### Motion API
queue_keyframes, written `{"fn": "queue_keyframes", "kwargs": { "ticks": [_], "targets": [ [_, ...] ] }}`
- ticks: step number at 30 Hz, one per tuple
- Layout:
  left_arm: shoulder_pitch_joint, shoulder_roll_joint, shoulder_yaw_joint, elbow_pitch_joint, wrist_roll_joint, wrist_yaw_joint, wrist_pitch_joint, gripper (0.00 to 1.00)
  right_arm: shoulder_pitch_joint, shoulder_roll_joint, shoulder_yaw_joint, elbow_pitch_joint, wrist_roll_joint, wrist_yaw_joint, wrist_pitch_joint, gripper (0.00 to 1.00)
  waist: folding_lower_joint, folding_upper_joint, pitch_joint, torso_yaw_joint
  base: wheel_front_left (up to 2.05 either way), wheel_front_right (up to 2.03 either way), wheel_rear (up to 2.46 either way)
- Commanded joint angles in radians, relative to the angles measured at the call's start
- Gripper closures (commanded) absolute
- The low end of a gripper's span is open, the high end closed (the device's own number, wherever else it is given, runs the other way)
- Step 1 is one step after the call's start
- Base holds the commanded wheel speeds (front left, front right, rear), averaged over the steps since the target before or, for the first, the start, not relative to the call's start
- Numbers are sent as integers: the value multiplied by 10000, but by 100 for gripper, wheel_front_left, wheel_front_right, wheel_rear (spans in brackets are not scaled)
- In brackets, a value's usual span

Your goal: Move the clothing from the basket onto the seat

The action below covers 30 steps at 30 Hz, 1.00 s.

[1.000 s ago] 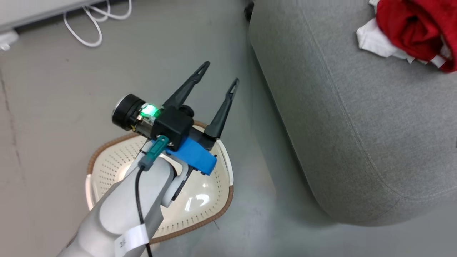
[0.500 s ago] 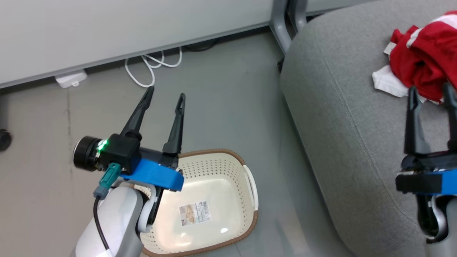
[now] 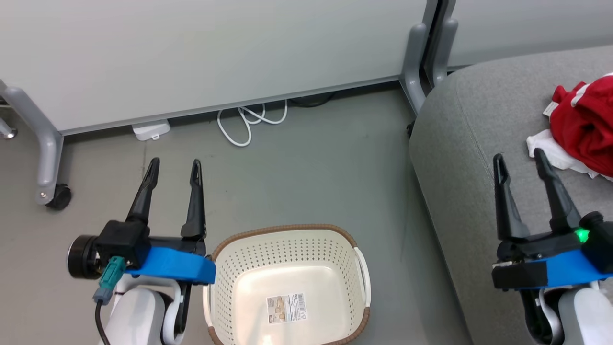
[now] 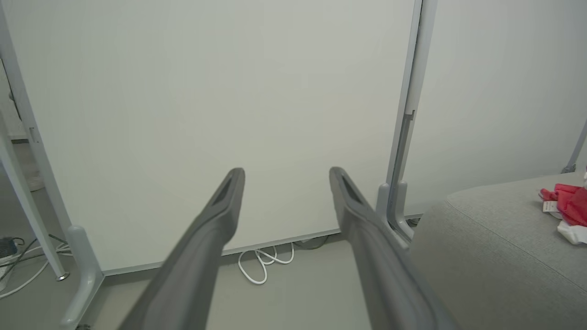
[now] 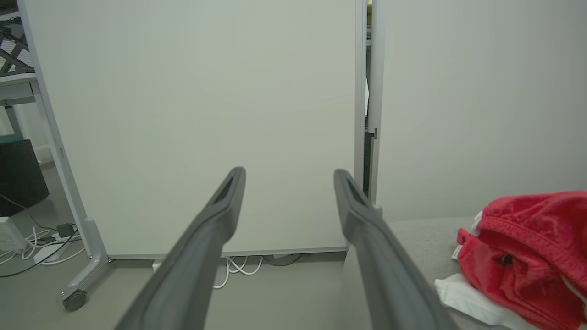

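The clothing (image 3: 584,124) lies bunched on the seat (image 3: 469,143) at 2 o'clock. The basket (image 3: 287,249), at 6 o'clock, holds no garment. Left gripper (image 3: 175,165) and right gripper (image 3: 519,155): jaws spread, nothing held. Fabric likely light, limp; pinch a raised fold.

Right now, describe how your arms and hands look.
Each hand: two long dark tapering fingers, black base, blue bracket, pale forearm. The left hand has a teal plug and black cable; the right hand shows a green light.
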Motion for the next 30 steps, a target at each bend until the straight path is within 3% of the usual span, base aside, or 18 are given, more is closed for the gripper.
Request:
{"fn": "queue_keyframes", "kwargs": {
  "ticks": [1,14,30],
  "targets": [
    [228,-76,187,-32,125,-97,-49,0,227,67,45,80,23,1,-36,0,2,0,-158,121,0,0,0],
    [1275,-676,1458,98,838,-768,-50,0,811,469,-27,847,-76,1,-37,0,2,0,-655,405,0,0,0],
    [1516,-915,2065,322,1062,-1022,-50,0,1088,803,-110,1390,-42,1,-37,0,2,0,-763,485,0,0,0]
  ]
}}
